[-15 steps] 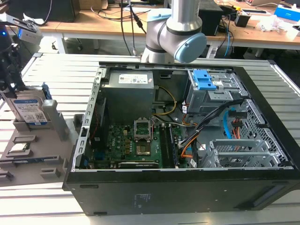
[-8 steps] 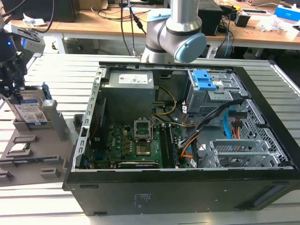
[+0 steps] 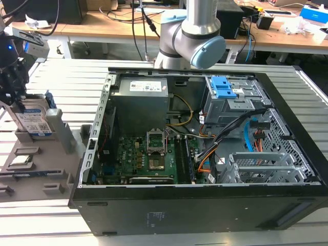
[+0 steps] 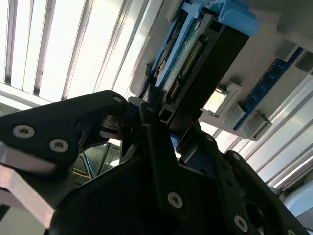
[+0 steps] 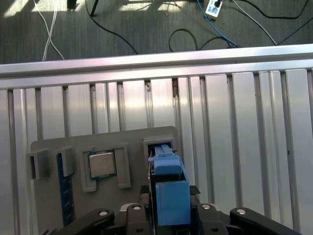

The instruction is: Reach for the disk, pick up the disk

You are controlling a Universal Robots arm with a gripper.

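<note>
Grey moulded plastic forms the fixture [image 3: 31,169] at the exterior view's left, lying on the slatted metal table [image 3: 66,77] beside the open black computer case [image 3: 205,215]. The disk [image 3: 35,122] stands on edge in a slot of that fixture, its white-and-blue label facing the camera and its blue frame showing along the sides. The black gripper [image 3: 18,100] hangs right over the disk's upper end and reaches down onto it. The arm [image 3: 192,36] rises behind the case, well apart from the fixture

Blue frame and a dark underside mark the disk [image 4: 205,63] in the second wrist view, its connector edge turned toward the camera. The gripper [image 4: 168,120] has it between two black fingers [image 4: 149,127], one beside each broad face, still closing. Beyond it sit the fixture [image 4: 254,54] and a blue memory stick [image 4: 274,93] in its own slot

Seen in the first wrist view, the disk [image 5: 168,191] stands in the fixture [image 5: 107,137], its blue frame between the sides of the gripper [image 5: 168,208]. A processor chip [image 5: 101,164] rests in the neighbouring pocket and the memory stick [image 5: 62,191] stands beyond it. Past the table [image 5: 244,122], cables [image 5: 195,34] trail over the floor [image 5: 122,24]
</note>
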